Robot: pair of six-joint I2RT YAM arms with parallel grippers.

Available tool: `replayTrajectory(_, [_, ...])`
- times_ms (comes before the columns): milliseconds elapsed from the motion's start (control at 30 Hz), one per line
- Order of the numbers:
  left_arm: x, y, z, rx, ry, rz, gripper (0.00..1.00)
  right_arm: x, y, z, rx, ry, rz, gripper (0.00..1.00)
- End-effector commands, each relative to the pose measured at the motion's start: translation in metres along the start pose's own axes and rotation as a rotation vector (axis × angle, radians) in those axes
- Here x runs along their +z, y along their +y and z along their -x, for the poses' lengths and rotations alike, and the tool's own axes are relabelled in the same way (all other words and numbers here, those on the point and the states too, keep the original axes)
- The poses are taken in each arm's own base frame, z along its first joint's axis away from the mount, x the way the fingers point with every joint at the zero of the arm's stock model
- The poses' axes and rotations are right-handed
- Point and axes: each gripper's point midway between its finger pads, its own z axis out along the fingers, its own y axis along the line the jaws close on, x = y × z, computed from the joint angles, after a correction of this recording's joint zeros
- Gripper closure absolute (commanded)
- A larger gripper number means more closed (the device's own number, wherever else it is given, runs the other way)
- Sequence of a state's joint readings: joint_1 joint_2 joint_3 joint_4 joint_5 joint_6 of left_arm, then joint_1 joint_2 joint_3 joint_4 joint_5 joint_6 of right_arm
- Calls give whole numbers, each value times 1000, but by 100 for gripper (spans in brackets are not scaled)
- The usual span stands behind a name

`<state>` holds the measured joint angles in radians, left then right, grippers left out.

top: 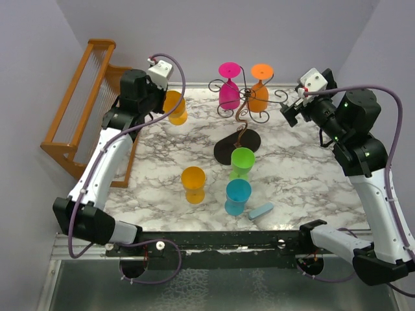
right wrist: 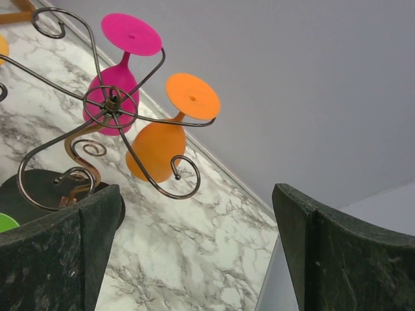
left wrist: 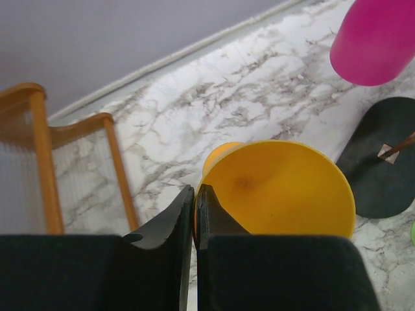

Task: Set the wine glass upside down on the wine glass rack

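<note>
Left hand is pinching the yellow-orange plastic wine glass by its rim only, risking a slip or knocking the dark wire tree-shaped rack; right hand is gaping empty.

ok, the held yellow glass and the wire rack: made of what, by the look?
The yellow wine glass: likely plastic; opaque, even colour, satin sheen, no transparency. The wine glass rack: looks like bent metal wire, dark bronze, glossy; its oval base matte black, material unclear.
</note>
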<state>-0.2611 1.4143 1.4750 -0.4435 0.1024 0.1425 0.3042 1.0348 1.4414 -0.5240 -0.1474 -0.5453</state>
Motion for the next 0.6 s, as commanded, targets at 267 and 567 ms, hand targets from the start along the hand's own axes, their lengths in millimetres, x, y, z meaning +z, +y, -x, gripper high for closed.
replayTrajectory(267, [-99, 38, 78, -5, -291, 189, 100, 21, 38, 38, 225, -137, 260, 1])
replayTrajectory(567, [-141, 12, 157, -57, -525, 33, 100, 33, 51, 74, 356, -240, 414, 7])
